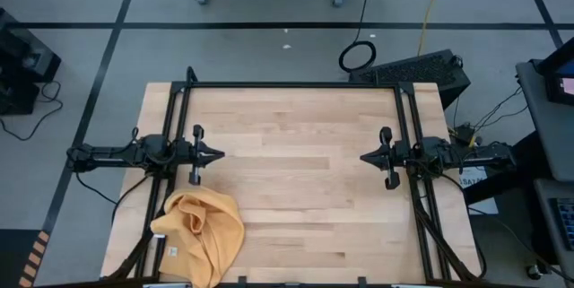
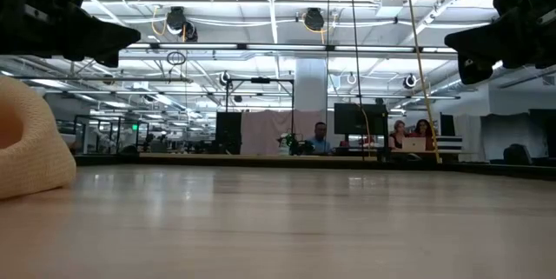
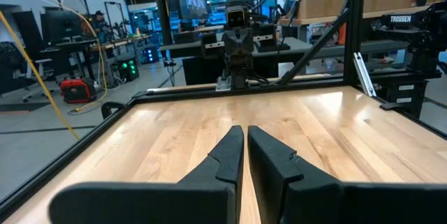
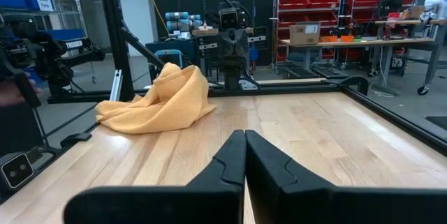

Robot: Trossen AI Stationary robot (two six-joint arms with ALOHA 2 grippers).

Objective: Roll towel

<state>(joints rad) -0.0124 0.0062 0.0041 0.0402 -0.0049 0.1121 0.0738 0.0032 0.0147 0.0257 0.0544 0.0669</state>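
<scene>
so the towel (image 1: 202,233) is just sitting in a crumpled heap on the counter (image 1: 305,162), down at the near corner on the left arm's side, part of it bunched up into a peak. you can see the little white tag (image 1: 169,252) at its outer edge from above. it's that mustard yellow colour, all folds, not flat and not rolled at all.

left gripper (image 1: 218,155) is parked up at its edge of the counter, pointing inward toward the middle, fingers (image 3: 227,155) pressed nearly together with only a thin slit between them, nothing in them. the towel is near it but apart, off to one side of where it points.

right gripper (image 1: 365,157) is mirrored on the opposite side, facing the left one across the bare wood, well apart from the towel. its fingers (image 4: 234,155) are pressed tight together, empty too.

from table height both arms sit dark up in the top corners, off the wood, and the towel's rounded edge (image 2: 30,144) pokes in from the side. a few people (image 2: 415,131) are sitting at desks way back in the room.
</scene>
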